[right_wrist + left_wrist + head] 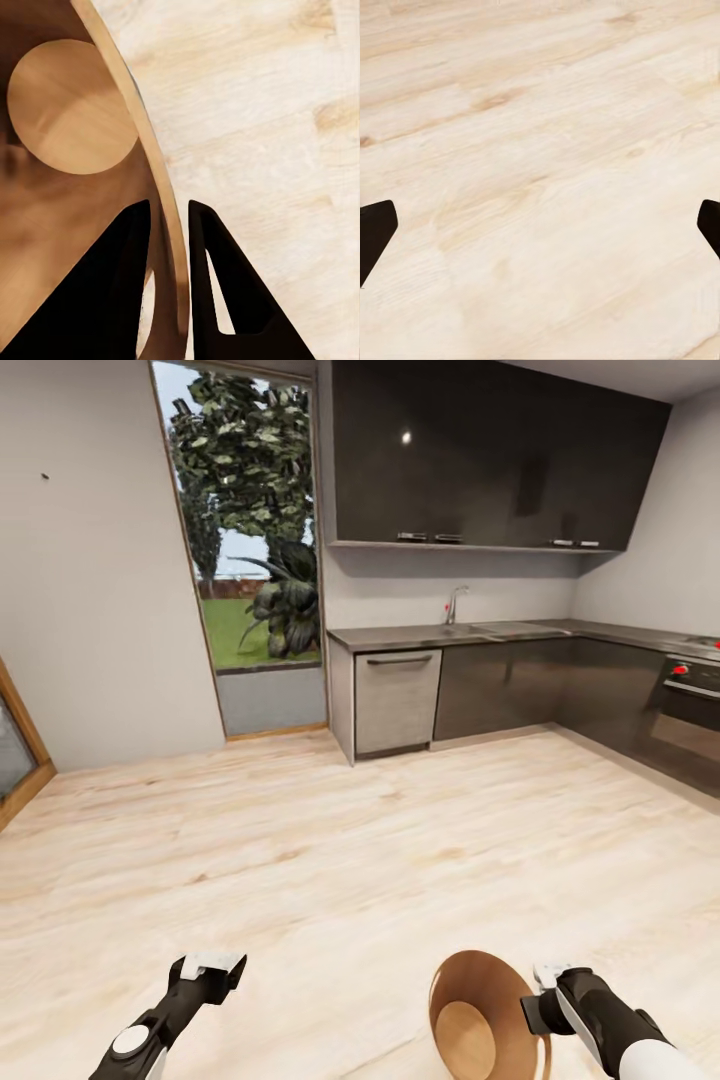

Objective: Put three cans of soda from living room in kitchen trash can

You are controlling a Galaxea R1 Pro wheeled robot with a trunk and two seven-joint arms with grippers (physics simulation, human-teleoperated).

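The tash can (480,1020) hangs low in front of the robot, off the wood floor (330,860) and tipped so that its open mouth faces up and outward; looking into it I see only its pale round bottom, no cans inside. The right pincer (169,217) has it by the rim: in the right wrist view one dark finger sits inside the wall and the other outside, pinched onto the thin copper-brown edge between them. That is a sensible hold for a bucket too wide to span (the rim is the one thin part on offer), though it leaves the body swinging to one side of the right arm (610,1030), which I take to be why it leans.

The left pincer (212,964) is out ahead of the left arm (150,1030) with nothing in it; its wrist camera shows the two fingertips (376,225) spread far apart over bare boards, so it stands wide open, probably kept free for the soda cans.

Beyond lies the kitchen: grey lower cabinets (500,685) under a dark tabletop (440,634) with a sink and chrome tap (455,603), glossy black upper cabinets (480,455), an oven (690,705) to the right, and a tall window (245,540) onto greenery.
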